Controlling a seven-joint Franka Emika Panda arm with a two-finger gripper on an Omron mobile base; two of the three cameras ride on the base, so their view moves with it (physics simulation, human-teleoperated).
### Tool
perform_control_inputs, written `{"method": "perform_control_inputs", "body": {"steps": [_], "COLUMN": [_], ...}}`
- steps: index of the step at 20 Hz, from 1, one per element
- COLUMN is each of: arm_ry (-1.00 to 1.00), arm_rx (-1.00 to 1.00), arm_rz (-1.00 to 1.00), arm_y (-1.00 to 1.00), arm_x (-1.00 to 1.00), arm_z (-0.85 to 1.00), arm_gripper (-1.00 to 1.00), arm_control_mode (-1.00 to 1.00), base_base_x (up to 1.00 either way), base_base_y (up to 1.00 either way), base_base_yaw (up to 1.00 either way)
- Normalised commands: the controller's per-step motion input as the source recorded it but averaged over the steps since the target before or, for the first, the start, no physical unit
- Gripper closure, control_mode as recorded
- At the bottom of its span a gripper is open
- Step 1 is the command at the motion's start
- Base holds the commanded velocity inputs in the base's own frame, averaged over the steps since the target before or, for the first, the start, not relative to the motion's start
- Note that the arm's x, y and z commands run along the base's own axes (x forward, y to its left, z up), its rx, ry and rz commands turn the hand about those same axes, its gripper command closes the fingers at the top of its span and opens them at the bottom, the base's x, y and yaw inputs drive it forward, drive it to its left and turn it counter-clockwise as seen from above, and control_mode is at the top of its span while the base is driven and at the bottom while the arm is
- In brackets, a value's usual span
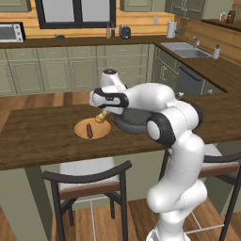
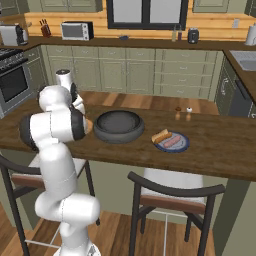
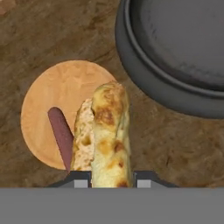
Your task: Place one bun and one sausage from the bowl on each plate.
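Observation:
My gripper (image 3: 109,179) is shut on a golden bun (image 3: 107,131) and holds it just above the tan plate (image 3: 48,96), over the side nearest the bowl. A dark red-brown sausage (image 3: 61,135) lies on that plate. The dark bowl (image 3: 144,74) beside it looks empty inside. From the left base view, the gripper (image 1: 101,114) hangs with the bun (image 1: 100,117) over the tan plate (image 1: 82,129) and its sausage (image 1: 89,131), left of the bowl (image 1: 134,126). The bluish plate (image 2: 182,146) right of the bowl (image 2: 119,126) carries another bun (image 2: 161,136) and a pink sausage (image 2: 172,142).
Everything sits on a dark wooden counter (image 1: 42,136). Two small shakers (image 2: 183,113) stand behind the bluish plate. Two chairs (image 1: 89,181) are drawn up under the counter's near edge. My own arm (image 1: 164,122) crosses in front of the bowl.

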Motion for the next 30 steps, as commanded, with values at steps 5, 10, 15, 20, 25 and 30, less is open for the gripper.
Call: {"method": "perform_control_inputs", "body": {"steps": [5, 10, 15, 20, 25, 30], "arm_ry": [0.03, 0.12, 0.13, 0.10, 0.01, -0.06], "arm_rx": [-0.11, -0.03, -0.01, -0.01, 0.00, 0.00], "arm_rz": [0.03, 0.00, 0.00, 0.02, 0.07, 0.09], "arm_y": [0.20, 0.05, 0.00, 0.12, 0.02, 0.00], "arm_x": [0.73, 0.60, 0.45, 0.12, -0.22, -0.79], "arm_z": [-0.61, -0.49, -0.54, -0.42, 0.06, 0.40], "arm_gripper": [1.00, 1.00, 1.00, -1.00, -1.00, -1.00], "arm_control_mode": [-1.00, -1.00, -1.00, -1.00, -1.00, -1.00], "base_base_x": [0.00, 0.00, 0.00, 0.00, 0.00, 0.00], "base_base_y": [0.00, 0.00, 0.00, 0.00, 0.00, 0.00], "base_base_yaw": [0.00, 0.00, 0.00, 0.00, 0.00, 0.00]}}
